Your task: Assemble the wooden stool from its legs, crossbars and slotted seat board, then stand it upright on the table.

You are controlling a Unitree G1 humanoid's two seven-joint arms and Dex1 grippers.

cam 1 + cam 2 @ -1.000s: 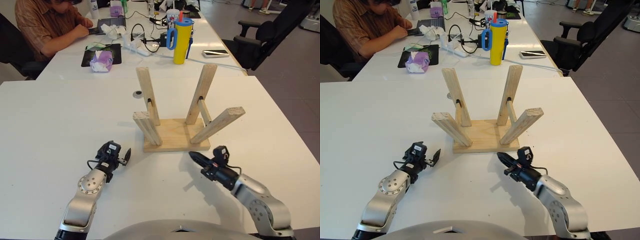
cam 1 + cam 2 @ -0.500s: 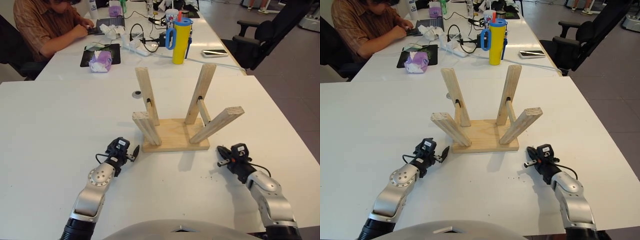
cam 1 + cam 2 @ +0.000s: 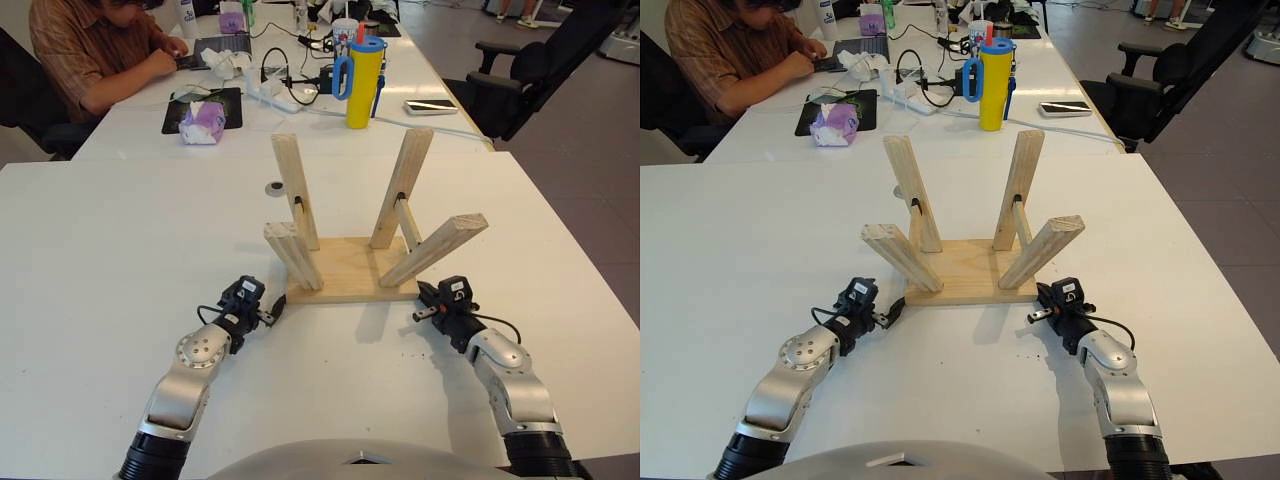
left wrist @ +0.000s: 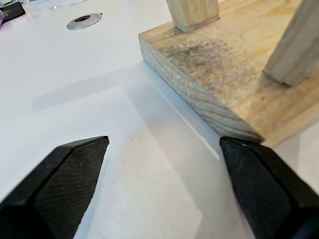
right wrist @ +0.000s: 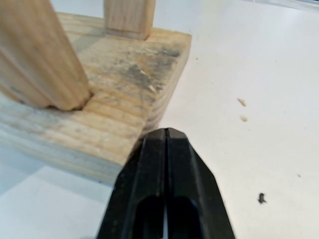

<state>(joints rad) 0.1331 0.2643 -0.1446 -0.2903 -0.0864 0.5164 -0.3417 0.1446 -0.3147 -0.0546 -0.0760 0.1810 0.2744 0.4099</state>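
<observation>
Stool (image 3: 372, 215) inverted mid-table (image 3: 120, 250), seat board (image 3: 350, 283) flat, four legs up. Left pincer (image 4: 163, 141) spread wide at the board's near-left corner. Right pincer (image 5: 166, 133) pinched shut, empty, at near-right corner. Probably bracketing the board to flip it upright.

A big white flat table (image 3: 100, 260) carries everything. A pale wooden stool (image 3: 345, 270) lies upside down near the middle of the table. Its flat seat board (image 3: 965, 275) is down on the table top. Its four wooden legs (image 3: 296, 190) stick up and lean outward.

A small round silver metal disc (image 3: 274, 188) sits in the table top between the stool and the far edge. Tiny dark specks (image 5: 261, 198) and little pale wood crumbs (image 5: 241, 102) lie on the table by the seat board's near right corner.

Past the far edge stands another white table (image 3: 300, 125). It has a tall yellow bottle (image 3: 364, 85), a flat phone (image 3: 432, 106) and a black mat (image 3: 232, 108) on it.
</observation>
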